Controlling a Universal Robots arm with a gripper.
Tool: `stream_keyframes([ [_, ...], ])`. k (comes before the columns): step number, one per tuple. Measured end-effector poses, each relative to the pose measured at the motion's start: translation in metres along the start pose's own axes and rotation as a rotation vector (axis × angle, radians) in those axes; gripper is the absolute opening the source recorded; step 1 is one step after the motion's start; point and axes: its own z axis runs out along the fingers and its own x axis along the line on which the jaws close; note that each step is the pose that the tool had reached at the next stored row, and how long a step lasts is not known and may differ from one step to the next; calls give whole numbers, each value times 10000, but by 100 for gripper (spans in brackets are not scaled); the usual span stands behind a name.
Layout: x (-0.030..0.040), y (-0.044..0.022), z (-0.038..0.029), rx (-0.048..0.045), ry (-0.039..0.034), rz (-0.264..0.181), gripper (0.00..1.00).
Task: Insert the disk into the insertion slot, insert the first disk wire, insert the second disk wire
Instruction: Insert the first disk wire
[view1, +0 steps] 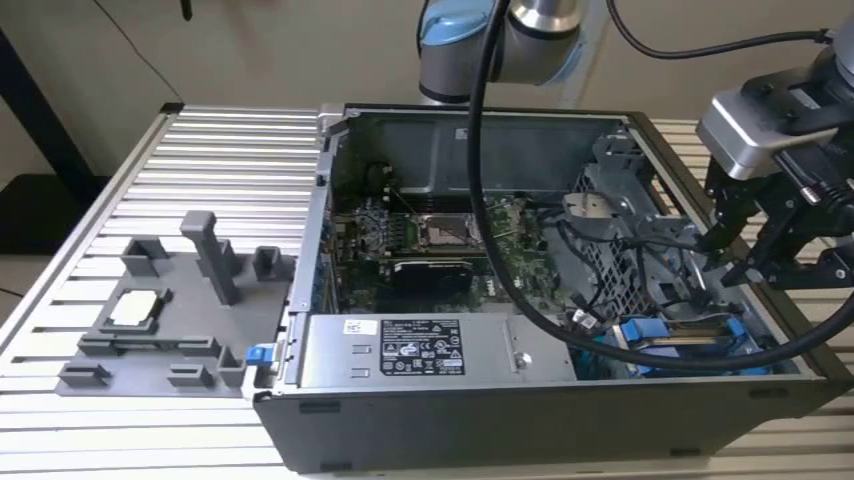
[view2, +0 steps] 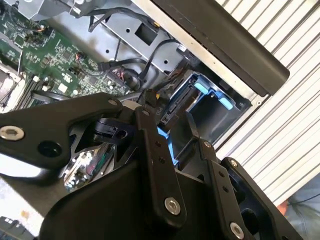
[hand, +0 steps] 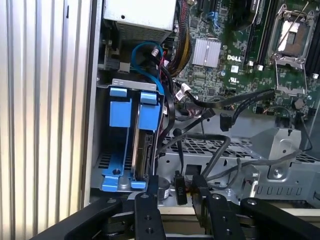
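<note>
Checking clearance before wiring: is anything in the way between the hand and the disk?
Nothing visible blocks it. In the first wrist view the hand is close to the disk seated in the insertion slot; a black connector and loose black cables lie just beside that path.

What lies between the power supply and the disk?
Black wires lie between the power supply and the disk, in the exterior view.
</note>
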Motion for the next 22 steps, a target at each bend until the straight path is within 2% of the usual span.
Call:
stream_keyframes([
  [7, 0, -1, 1, 3, -31, 1, 38],
  [9, 0, 0, 1, 5, -40, 3, 25],
  [10, 1, 0, 1, 5, -44, 3, 25],
  [11, 0, 0, 1, 6, -49, 3, 20],
  [22, 1, 0, 4, 10, -89, 9, 19],
])
